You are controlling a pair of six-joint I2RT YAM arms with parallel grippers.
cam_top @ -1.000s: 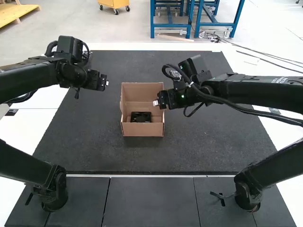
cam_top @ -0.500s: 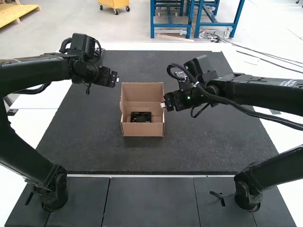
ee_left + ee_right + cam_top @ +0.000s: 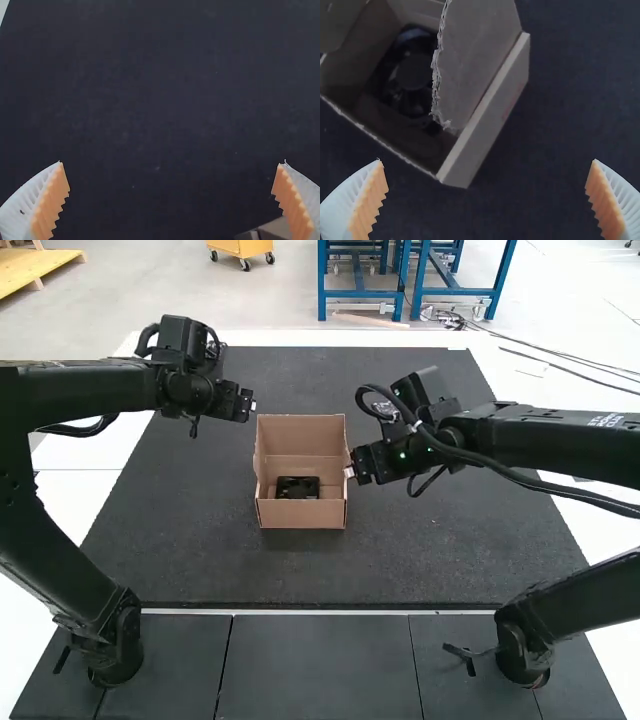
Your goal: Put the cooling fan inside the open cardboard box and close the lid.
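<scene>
The open cardboard box [image 3: 300, 502] stands in the middle of the black mat, its rear lid flap [image 3: 300, 433] upright. A black cooling fan [image 3: 297, 487] lies flat on the box floor. My left gripper [image 3: 246, 404] hovers just off the box's far left corner, open, with only mat between its fingers [image 3: 50, 197]. My right gripper [image 3: 352, 472] is open beside the box's right wall. In the right wrist view, the right gripper [image 3: 486, 162] is beside the box [image 3: 485, 125], with the fan [image 3: 407, 82] inside and a side flap [image 3: 475, 55] leaning inward.
The black mat [image 3: 460, 530] covers the table around the box, with white table [image 3: 60, 490] showing at both sides. A corner of the box [image 3: 260, 234] shows by the left gripper's finger.
The left gripper has swung right, up to the box's far left corner. The right gripper has drifted slightly right and nearer along the box's right wall. Box and fan have not moved.
</scene>
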